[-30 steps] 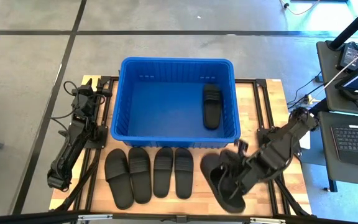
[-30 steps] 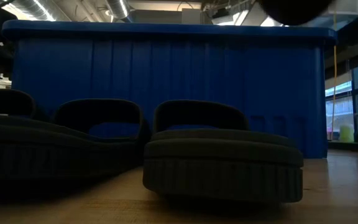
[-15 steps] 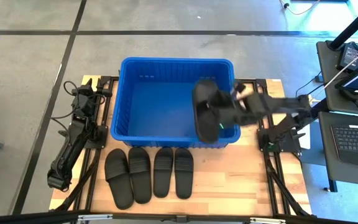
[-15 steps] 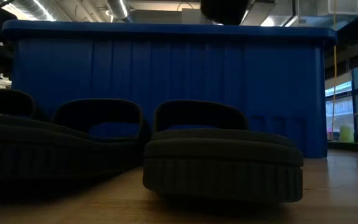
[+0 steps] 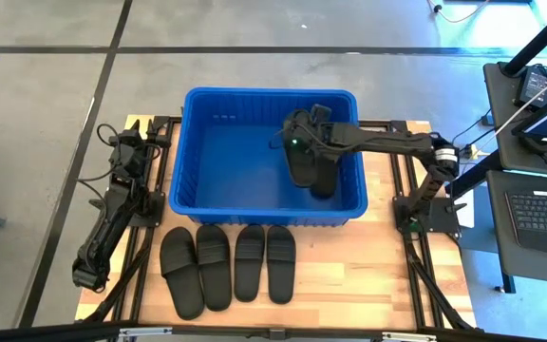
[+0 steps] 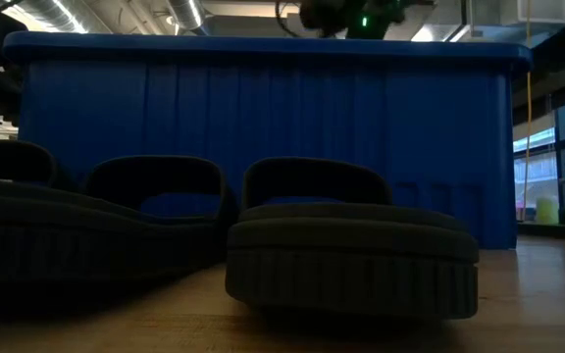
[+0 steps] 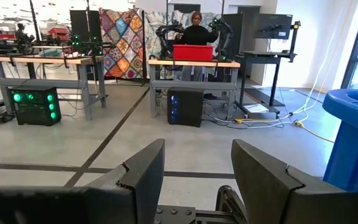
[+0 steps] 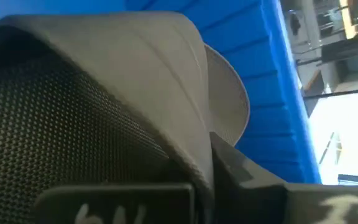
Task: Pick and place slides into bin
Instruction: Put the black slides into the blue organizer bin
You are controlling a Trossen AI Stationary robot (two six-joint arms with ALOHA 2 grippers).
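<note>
The blue bin (image 5: 198, 152) stands at the table's far middle, and its near wall fills the low view (image 6: 263, 127). One black slide (image 5: 325, 179) lies on the bin floor at the right. My right gripper (image 5: 297, 141) reaches into the bin from the right and is shut on a second slide (image 5: 302, 166) just left of the first one. Several more slides (image 5: 231, 266) lie soles down in a row in front of the bin. My left gripper (image 7: 194, 180) is open and empty, parked at the table's far left (image 5: 141, 133). My right gripper holds the slide at its strap band (image 8: 135, 93), which fills the right wrist view; the slide itself hides the fingertips. The arm comes level from the table's right, above the bin rim. The slide lies lengthwise inside the bin; I cannot tell whether it touches the floor.
The bin's left half (image 5: 226, 161) holds nothing. Bare wood (image 5: 378, 266) shows at the table's near right. The left arm (image 5: 112, 218) lies along the left edge. Desks with a laptop (image 5: 539, 209) stand beyond the right edge.
My right gripper has lifted a slide off the table's near right, carried it up toward the far edge and left over the bin's rim, and brought it into the bin's right part beside the slide lying there. The gripper has stayed shut on it.
</note>
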